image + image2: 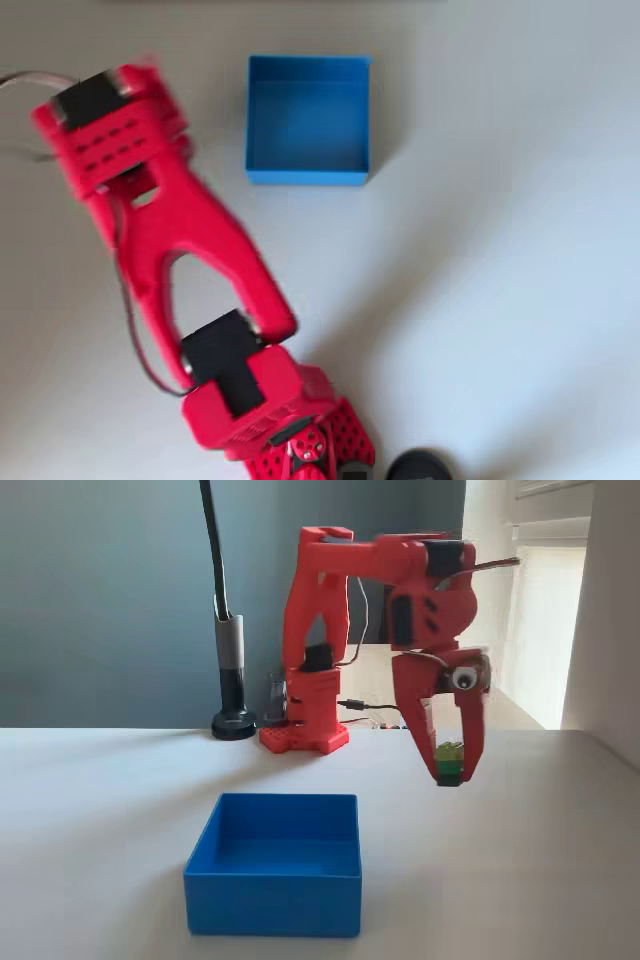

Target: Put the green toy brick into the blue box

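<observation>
In the fixed view my red gripper hangs pointing down, above the table and to the right of the blue box. It is shut on the green toy brick, which sits low between the two fingers. The box is square with low walls and nothing inside. In the overhead view the blue box lies at the top centre and my wrist is off to its left, a clear gap away; the wrist covers the brick from above.
The arm's red base stands at the back of the white table. A black pole on a round foot is beside it, with cables nearby. A black round foot sits at the overhead view's bottom edge.
</observation>
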Action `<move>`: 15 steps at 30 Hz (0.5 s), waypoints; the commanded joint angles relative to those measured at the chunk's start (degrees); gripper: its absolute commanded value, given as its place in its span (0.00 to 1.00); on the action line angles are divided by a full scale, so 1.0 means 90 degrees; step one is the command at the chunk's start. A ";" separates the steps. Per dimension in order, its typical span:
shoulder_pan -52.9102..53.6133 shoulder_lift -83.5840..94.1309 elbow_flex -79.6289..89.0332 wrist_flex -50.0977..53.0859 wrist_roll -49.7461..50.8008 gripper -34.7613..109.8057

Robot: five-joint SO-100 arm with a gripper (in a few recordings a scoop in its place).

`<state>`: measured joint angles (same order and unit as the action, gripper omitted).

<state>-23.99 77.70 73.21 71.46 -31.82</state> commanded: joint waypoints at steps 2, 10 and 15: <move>0.0391 0.0391 -0.0625 0.0029 0.0205 0.24; 0.1230 0.0391 -0.0596 -0.0039 0.0869 0.24; 0.1758 0.0381 -0.0449 -0.0254 0.1182 0.24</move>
<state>-11.34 77.70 70.75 70.14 -22.41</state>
